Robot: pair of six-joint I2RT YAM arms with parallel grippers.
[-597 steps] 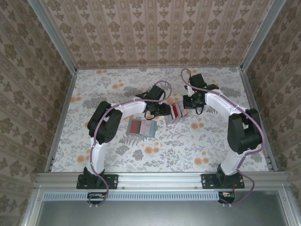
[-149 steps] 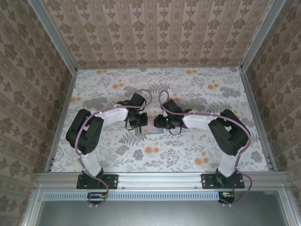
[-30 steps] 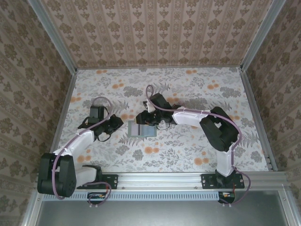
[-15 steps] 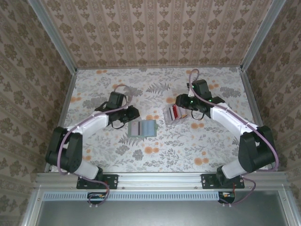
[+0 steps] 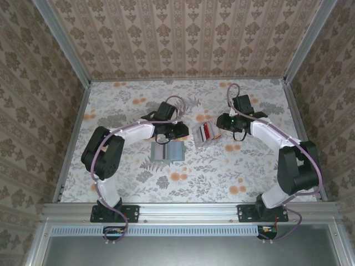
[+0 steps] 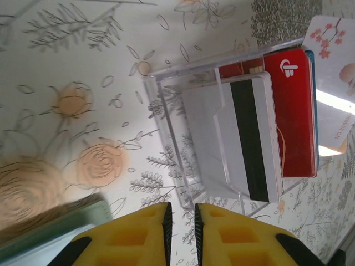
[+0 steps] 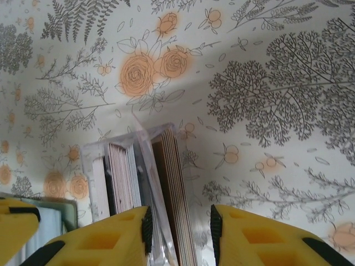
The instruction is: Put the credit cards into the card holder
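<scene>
While the credit cards (image 6: 249, 138) stand on edge in a clear stand (image 6: 166, 111) near the middle of the floral table (image 5: 249, 166), the grey-green card holder (image 5: 169, 150) lies flat just beside it, nearer the arms and to the left. The right gripper (image 7: 178, 235) hangs over the stand, jaws partly apart, one finger either side of the card stack. The left gripper (image 6: 183, 230) hovers between holder and stand, jaws narrow, holding nothing.
</scene>
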